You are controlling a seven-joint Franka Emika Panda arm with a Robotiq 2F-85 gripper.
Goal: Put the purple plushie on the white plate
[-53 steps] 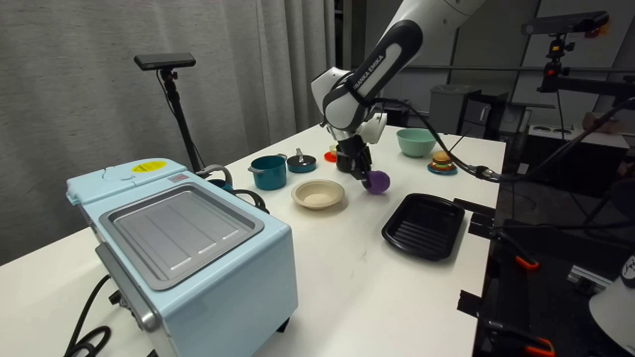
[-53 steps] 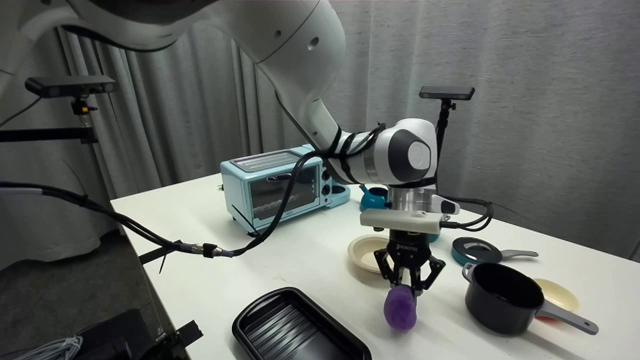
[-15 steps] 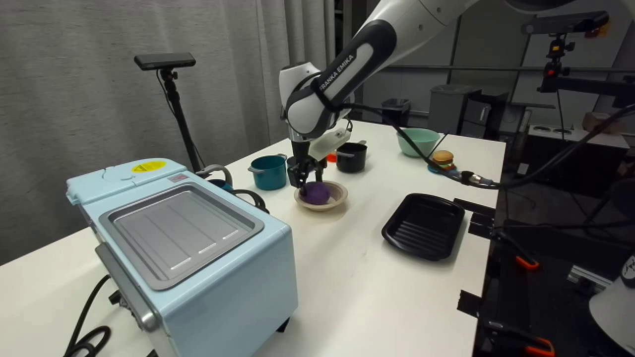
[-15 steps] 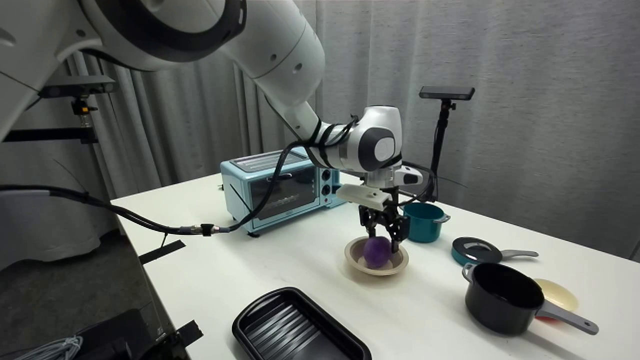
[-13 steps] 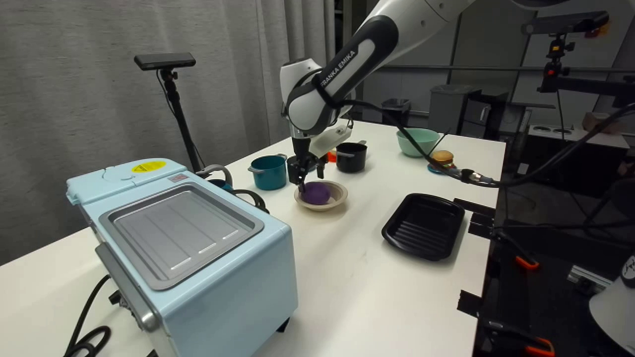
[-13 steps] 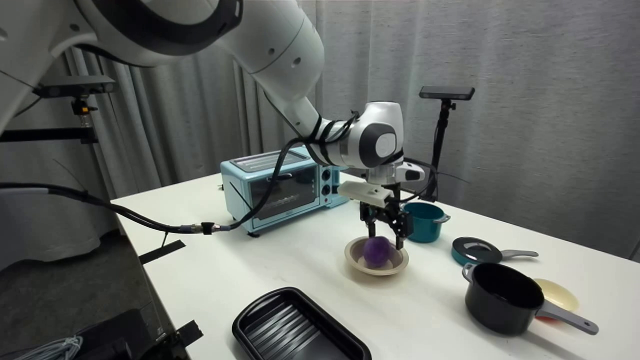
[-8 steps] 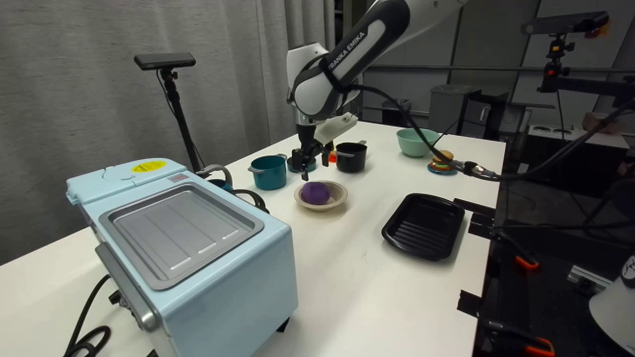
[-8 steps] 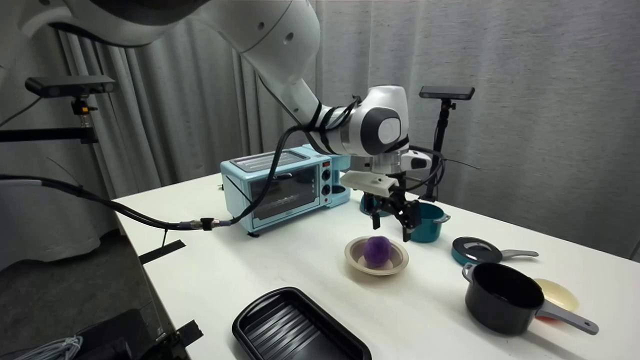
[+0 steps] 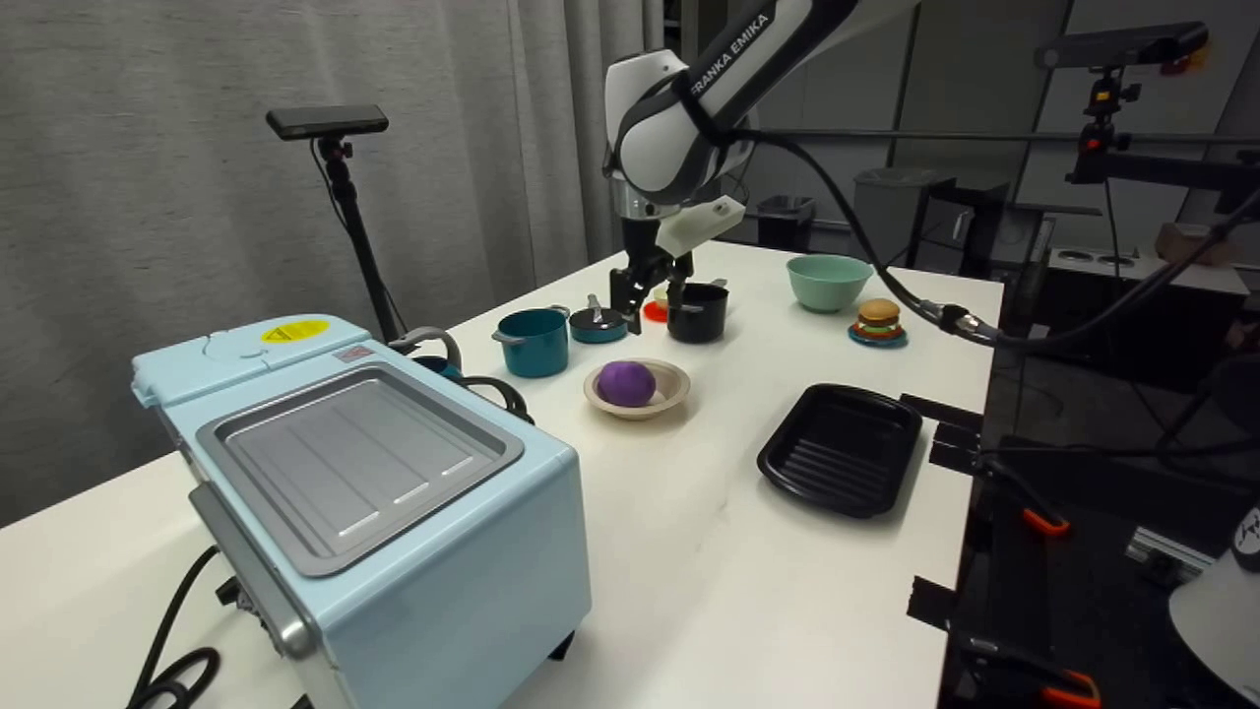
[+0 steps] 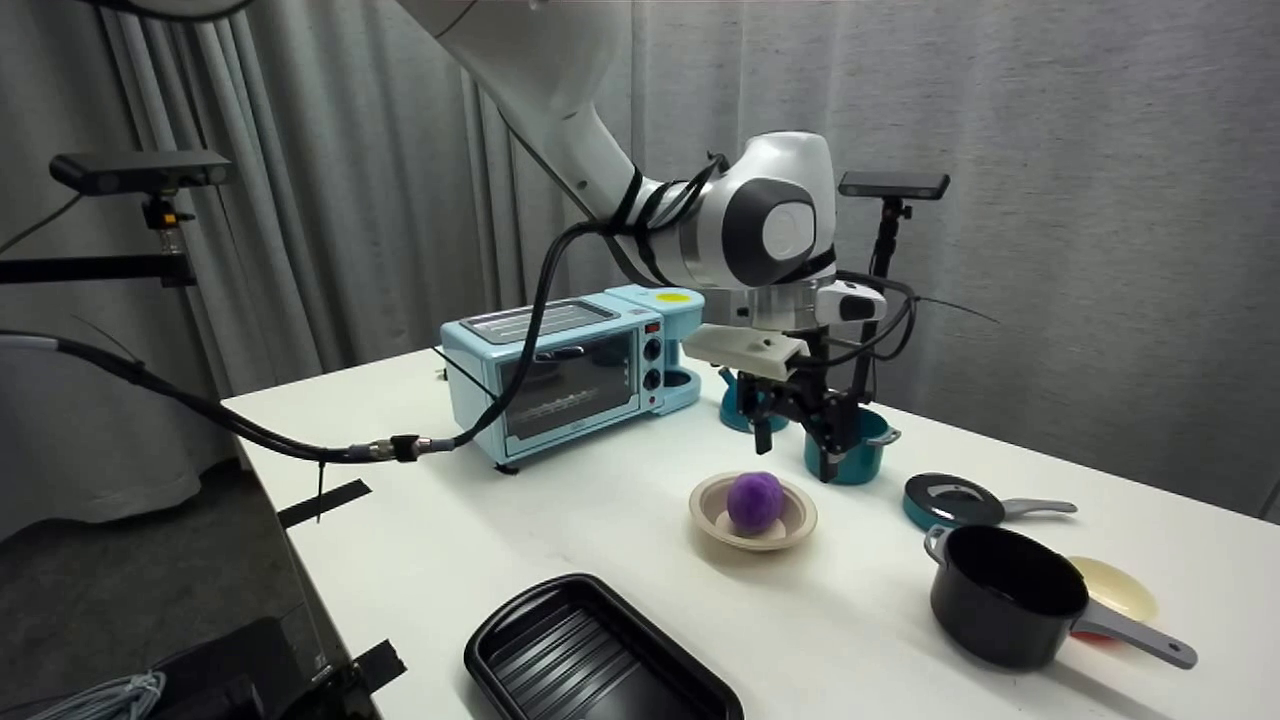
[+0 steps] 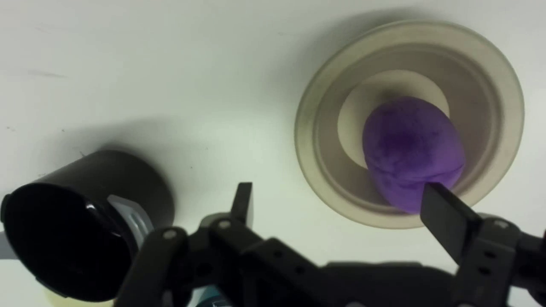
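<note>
Grey pleated curtain (image 9: pixel 443 197): in an exterior view, backdrop to a long white table (image 9: pixel 728 591).
Pale-blue box-shaped toaster oven (image 9: pixel 472 561): on the table, nearest the camera, a grey metal tray (image 9: pixel 359 463) on its top.
Cream-white round shallow plate (image 9: pixel 674 382): raised rim, flat on the table, beyond the oven.
Dark purple soft round plushie (image 9: pixel 626 384): resting in the plate.
Black gripper (image 9: pixel 654 313): hanging over the table past the plate, apart from the plushie; jaws spread.
Teal cylindrical pot (image 9: pixel 536 347), low teal pan (image 9: pixel 598 328), black round pot (image 9: pixel 701 323): beyond the plate.
Black rectangular ridged tray (image 9: pixel 842 453): near the table's edge, well apart from the plate.
Mint-green round bowl (image 9: pixel 827 284): toward the far end, near a brown-and-tan toy burger (image 9: pixel 878 315) on a blue dish (image 9: pixel 876 339).
White-and-grey robot arm (image 10: pixel 590 160): in an exterior view, reaching in from above, black cable (image 10: pixel 546 280) strapped along it.
Pale-yellow shallow dish (image 10: pixel 1115 590): partly hidden behind the black round pot.
Plushie, same view: inside the plate's rim, lower than the jaws and apart from them.
Jaws, wrist view: spread wide, fingertips (image 11: pixel 448 221) well apart; one overlaps the plushie's edge from this angle.
Plushie, wrist view: off-centre in the plate, on the side toward the jaws.
</note>
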